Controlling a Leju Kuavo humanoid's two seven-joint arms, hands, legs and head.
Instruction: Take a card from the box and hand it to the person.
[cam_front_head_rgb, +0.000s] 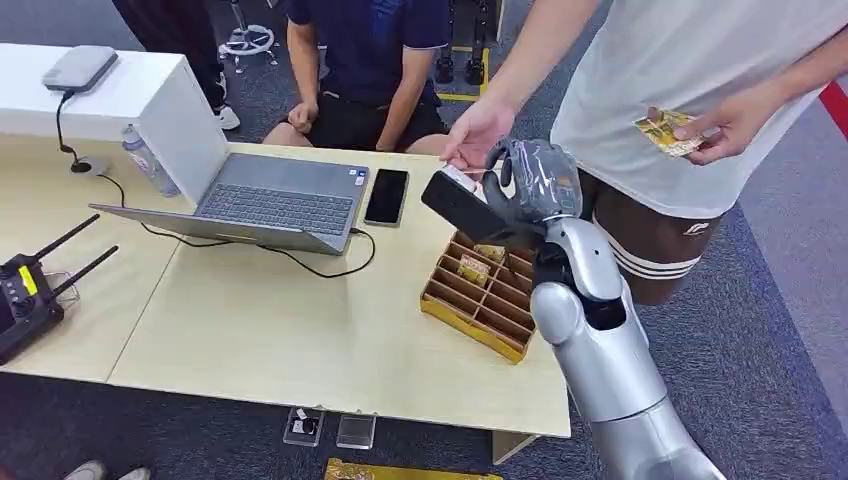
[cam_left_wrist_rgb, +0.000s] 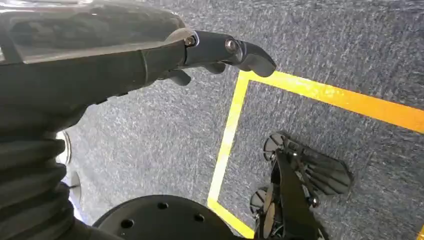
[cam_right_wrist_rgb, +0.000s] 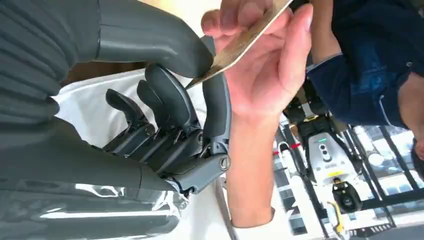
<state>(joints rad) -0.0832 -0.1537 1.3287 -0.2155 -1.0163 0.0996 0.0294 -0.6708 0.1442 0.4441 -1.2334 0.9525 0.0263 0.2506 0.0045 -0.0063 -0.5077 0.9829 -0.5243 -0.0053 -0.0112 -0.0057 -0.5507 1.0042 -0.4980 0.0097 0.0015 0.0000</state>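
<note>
The right hand (cam_right_wrist_rgb: 170, 115) held the card (cam_right_wrist_rgb: 240, 42) raised above the box (cam_front_head_rgb: 485, 295) on the desk (cam_front_head_rgb: 280, 330), pinched by thumb and finger, the person's hand (cam_right_wrist_rgb: 260, 65) already gripping it. To my eye it needed only to loosen gently. The left hand (cam_left_wrist_rgb: 220, 50) hung empty over the floor, fingers apart.

Box (cam_front_head_rgb: 482, 296) on table (cam_front_head_rgb: 280, 330), right of laptop (cam_front_head_rgb: 262, 203).

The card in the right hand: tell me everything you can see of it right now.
The thin tan-gold card is flat and stiff, seen nearly edge-on in the right wrist view, tilted. One end is pinched between the thick grey thumb and a dark finger of the robot's right hand; the other end lies in the person's hand, whose fingers close over it. It is held above the table, clear of the box.
</note>
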